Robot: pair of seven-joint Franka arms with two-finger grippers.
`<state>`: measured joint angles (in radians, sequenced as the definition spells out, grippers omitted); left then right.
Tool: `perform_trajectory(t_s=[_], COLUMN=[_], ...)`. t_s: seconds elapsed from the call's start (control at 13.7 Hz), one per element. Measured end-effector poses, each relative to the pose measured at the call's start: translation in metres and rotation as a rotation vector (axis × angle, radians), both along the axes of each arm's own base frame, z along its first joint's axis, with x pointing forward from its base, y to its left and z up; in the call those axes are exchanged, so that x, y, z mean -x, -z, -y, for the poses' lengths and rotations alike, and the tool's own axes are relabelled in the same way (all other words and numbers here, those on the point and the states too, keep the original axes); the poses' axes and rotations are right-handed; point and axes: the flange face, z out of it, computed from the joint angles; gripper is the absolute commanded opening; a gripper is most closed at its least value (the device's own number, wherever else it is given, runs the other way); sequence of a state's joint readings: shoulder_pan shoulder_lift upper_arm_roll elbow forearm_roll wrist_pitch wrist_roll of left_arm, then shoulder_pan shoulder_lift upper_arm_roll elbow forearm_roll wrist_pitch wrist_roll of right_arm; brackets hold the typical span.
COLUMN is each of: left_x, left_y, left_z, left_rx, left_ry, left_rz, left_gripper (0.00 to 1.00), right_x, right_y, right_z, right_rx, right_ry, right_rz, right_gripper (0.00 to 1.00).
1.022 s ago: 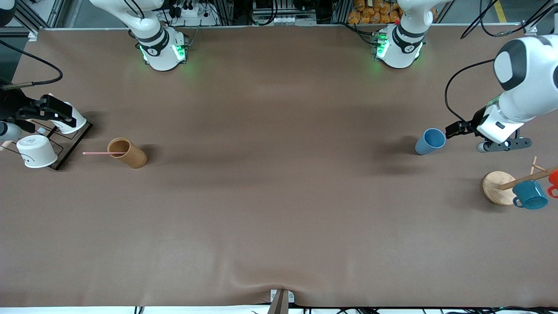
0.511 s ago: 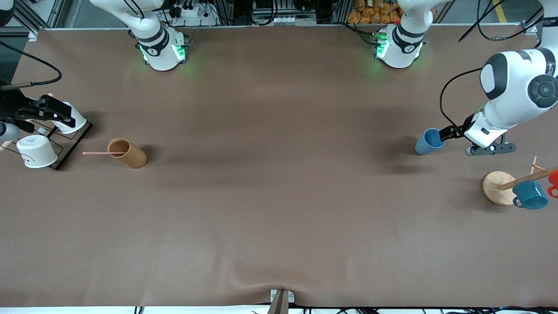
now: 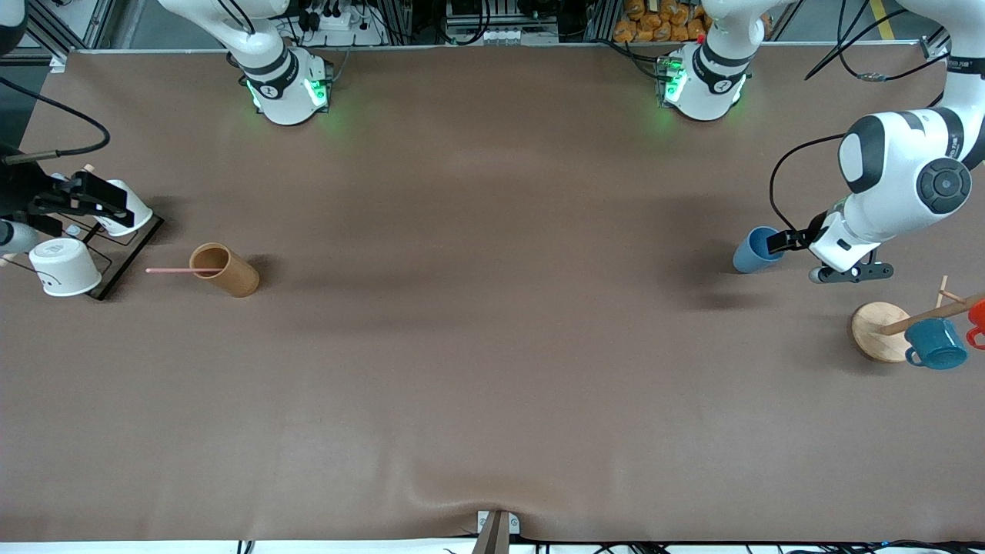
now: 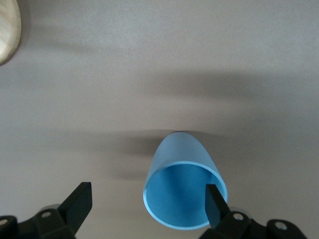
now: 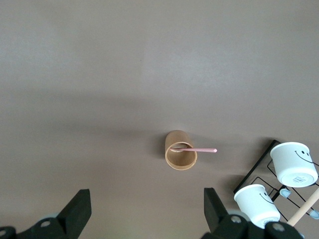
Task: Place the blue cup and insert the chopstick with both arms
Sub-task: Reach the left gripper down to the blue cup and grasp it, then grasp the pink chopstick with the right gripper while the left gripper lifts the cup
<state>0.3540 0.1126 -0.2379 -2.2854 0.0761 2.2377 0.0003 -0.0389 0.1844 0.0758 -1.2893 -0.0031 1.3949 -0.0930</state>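
A: Counted from the right arm's end of the table?

B: Two white cups [image 3: 65, 266] tipped on a black wire rack [image 3: 131, 248]. Next to that, one tan cup [image 3: 225, 270], upright. One chopstick [image 3: 171, 270], thin, straight, pale pink, lower end inside the tan cup, upper end leaning out over the rim toward the rack.

A: And the right end effector [image 5: 145, 199]?

B: Up in the air near that rack, fingers spread wide, holding nothing. Waiting.

A: Toward the left arm's end?

B: One blue cup [image 3: 758, 248], alone on the bare table [image 3: 492, 346]. Light blue, matte, plain, no handle, slightly tapered, mouth wider than base. Inside a deeper blue in the left wrist view.

A: Left end effector [image 4: 147, 194]?

B: Low at the blue cup, fingers spread. One finger [image 4: 215, 204] right at the cup's rim; cannot tell whether touching. Other finger well apart from the cup wall. Nothing pinched.

A: Anything nearer the front camera?

B: One wooden mug stand with a round base [image 3: 877, 331] and tilted rods. One teal mug [image 3: 936, 344] with a handle hanging on it, one red mug [image 3: 977, 317] cut off by the picture's edge. Blue cup farther from the front camera than that base.
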Motion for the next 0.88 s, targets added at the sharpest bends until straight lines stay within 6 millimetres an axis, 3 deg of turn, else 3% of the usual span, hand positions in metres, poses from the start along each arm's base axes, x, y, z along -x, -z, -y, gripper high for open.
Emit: perform_trajectory(t_s=[0.29, 0.51, 0.58, 0.88], left_x=[0.002, 0.002, 0.002, 0.002], left_y=[0.012, 0.025, 0.03, 0.044], left_z=[-0.008, -0.007, -0.007, -0.006], left_rx=[0.008, 0.017, 0.02, 0.029], left_ry=[-0.016, -0.015, -0.014, -0.014], left_rz=[-0.02, -0.029, -0.03, -0.037], left_gripper=[0.92, 0.85, 0.76, 0.24], right_x=[-0.006, -0.007, -0.006, -0.002], right_y=[0.028, 0.059, 0.069, 0.112], right_z=[-0.003, 0.018, 0.034, 0.106], right_rx=[-0.002, 0.007, 0.006, -0.02], right_ry=[-0.023, 0.011, 0.031, 0.034], right_rz=[-0.057, -0.117, -0.135, -0.155], right_gripper=[1.0, 1.0, 1.0, 1.0])
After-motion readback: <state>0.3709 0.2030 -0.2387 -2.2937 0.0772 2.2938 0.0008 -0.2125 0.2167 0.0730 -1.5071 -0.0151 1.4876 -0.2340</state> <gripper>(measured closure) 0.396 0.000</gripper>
